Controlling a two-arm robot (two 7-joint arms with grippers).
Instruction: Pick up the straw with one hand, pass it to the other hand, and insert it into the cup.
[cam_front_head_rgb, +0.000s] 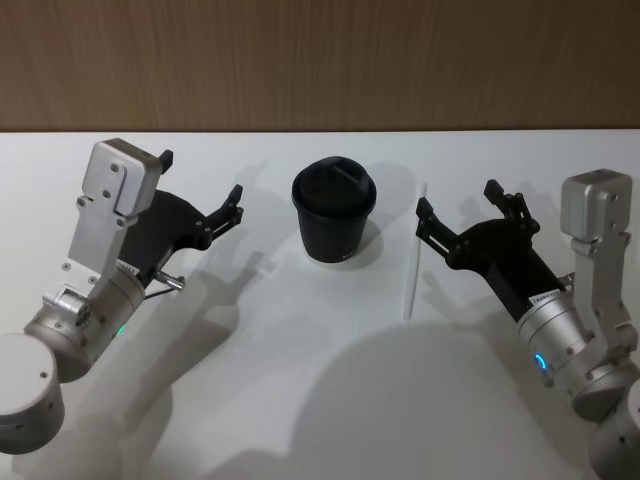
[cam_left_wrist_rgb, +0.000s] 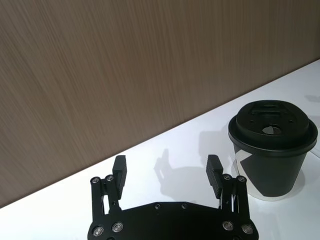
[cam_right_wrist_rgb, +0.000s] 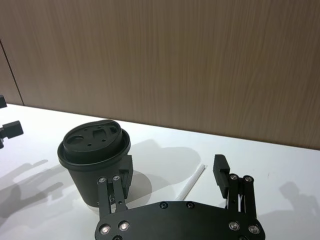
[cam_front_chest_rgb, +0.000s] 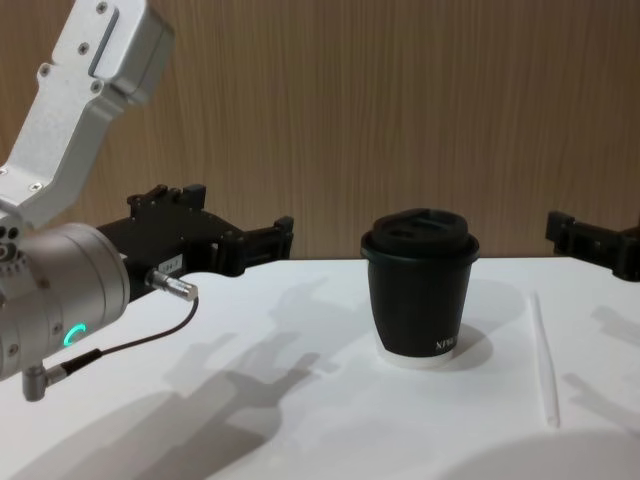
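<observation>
Straw (cam_front_head_rgb: 414, 255): flat, between cup (cam_front_head_rgb: 335, 215) and right gripper (cam_front_head_rgb: 457, 198).
Right wrist view: straw seen between spread fingers (cam_right_wrist_rgb: 221, 167).
Left gripper (cam_front_head_rgb: 202, 177): spread, empty.

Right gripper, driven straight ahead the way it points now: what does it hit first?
Likely the thin white straw, lying in line with the open right gripper's gap. The black lidded paper cup sits just beside that line. Gripper height is unclear, so it might pass over.

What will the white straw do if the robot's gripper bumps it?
The straw looks thin and round and lies flat on the smooth table, so a bump would probably roll it. It seems very light, so it may skid sideways too. It lies apart from the cup, so likely nothing would stop it.
</observation>
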